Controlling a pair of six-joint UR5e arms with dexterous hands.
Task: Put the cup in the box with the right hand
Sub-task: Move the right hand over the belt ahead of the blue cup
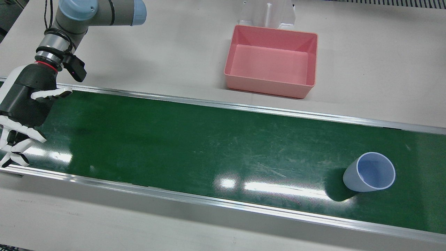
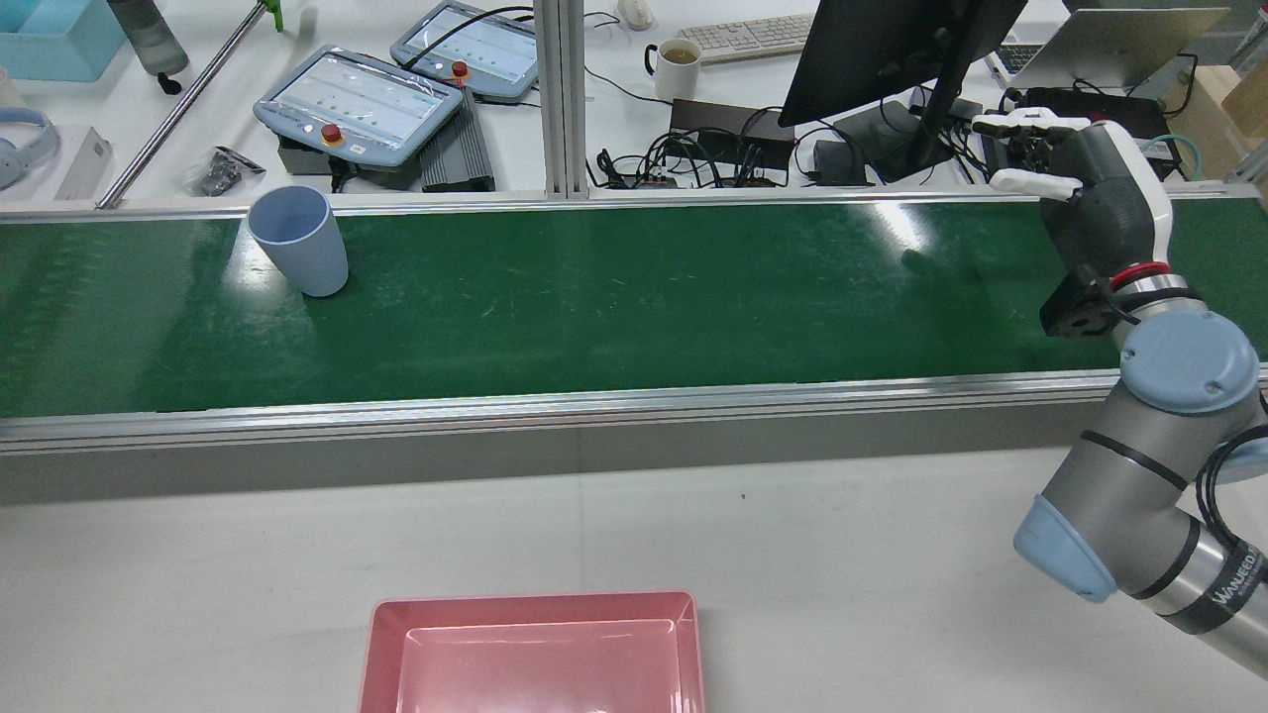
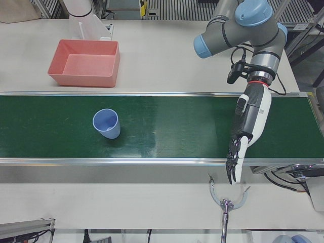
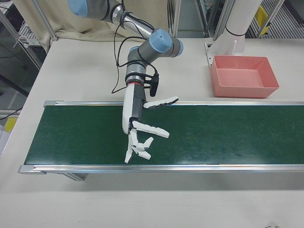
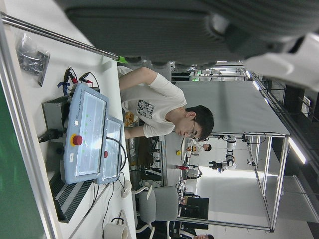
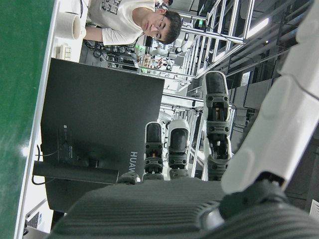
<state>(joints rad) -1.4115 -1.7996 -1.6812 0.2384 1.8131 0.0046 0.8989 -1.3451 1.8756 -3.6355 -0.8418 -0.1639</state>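
Observation:
A pale blue cup (image 1: 369,172) (image 2: 297,243) (image 3: 107,124) stands upright, mouth up, on the green belt (image 1: 174,139), near its operator-side edge. The pink box (image 1: 268,87) (image 2: 535,599) (image 3: 83,80) (image 4: 244,91) sits empty on the white table on the robot's side of the belt. My right hand (image 1: 24,104) (image 2: 1090,178) (image 4: 137,128) hangs over the far end of the belt, well away from the cup, fingers spread and holding nothing. My left hand (image 3: 243,131) is over the other end of the belt. Its fingers are stretched out and empty, past the cup.
Silver rails (image 1: 244,205) edge the belt on both sides. A white pedestal (image 1: 268,14) stands behind the box. Beyond the belt are teach pendants (image 2: 357,99), a monitor (image 2: 892,50), a mug (image 2: 679,54) and cables. A person (image 5: 164,107) sits there. A metal hook (image 3: 226,202) stands near the left hand.

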